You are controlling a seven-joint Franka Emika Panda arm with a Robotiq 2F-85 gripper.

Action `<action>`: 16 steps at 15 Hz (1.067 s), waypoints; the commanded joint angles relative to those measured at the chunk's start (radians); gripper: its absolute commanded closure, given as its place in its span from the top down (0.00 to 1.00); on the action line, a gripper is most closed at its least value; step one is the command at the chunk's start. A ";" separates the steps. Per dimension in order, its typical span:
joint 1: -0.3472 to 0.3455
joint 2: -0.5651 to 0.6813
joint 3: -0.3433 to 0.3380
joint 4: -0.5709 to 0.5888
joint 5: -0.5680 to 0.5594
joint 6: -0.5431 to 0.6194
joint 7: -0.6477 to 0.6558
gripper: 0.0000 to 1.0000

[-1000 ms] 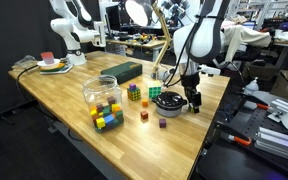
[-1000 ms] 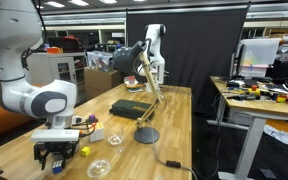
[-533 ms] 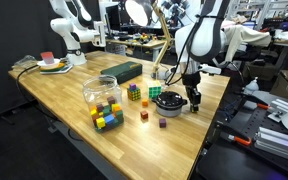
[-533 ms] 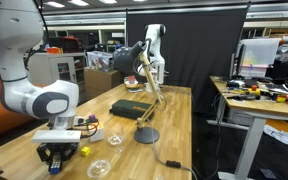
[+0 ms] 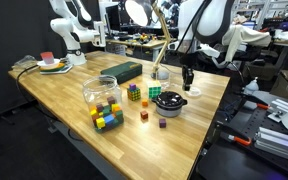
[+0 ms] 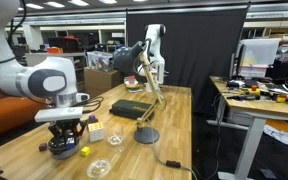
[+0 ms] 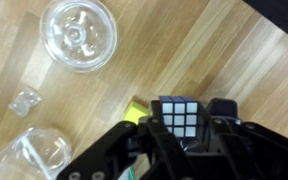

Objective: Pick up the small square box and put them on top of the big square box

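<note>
In the wrist view my gripper [image 7: 181,128] is shut on a small square box [image 7: 179,116], a black-framed puzzle cube with pale tiles, held above the wooden table. In an exterior view the gripper [image 5: 188,78] hangs raised over the black bowl [image 5: 171,101]. The big square box [image 5: 124,71], flat and dark green, lies further back on the table, well away from the gripper; it also shows in an exterior view as the big square box [image 6: 129,108]. More small cubes [image 5: 134,92] sit between it and the bowl. A yellow cube [image 7: 136,109] lies just beside the held one.
A clear jar of coloured cubes [image 5: 102,100] stands near the table's front. A clear round lid [image 7: 79,32] lies on the wood. A desk lamp with a round base [image 6: 146,135] stands mid-table. An orange cube [image 5: 144,116] and a purple one [image 5: 163,124] lie loose.
The jaws have shut on the puzzle cube, and the arm has risen from table level beside the bowl, carrying the cube up.
</note>
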 commanded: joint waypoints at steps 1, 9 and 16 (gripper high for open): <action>0.093 -0.138 -0.040 -0.042 -0.112 0.002 0.150 0.08; 0.197 -0.148 0.048 -0.015 -0.042 -0.047 0.172 0.33; 0.198 -0.127 0.043 0.003 -0.051 -0.040 0.180 0.08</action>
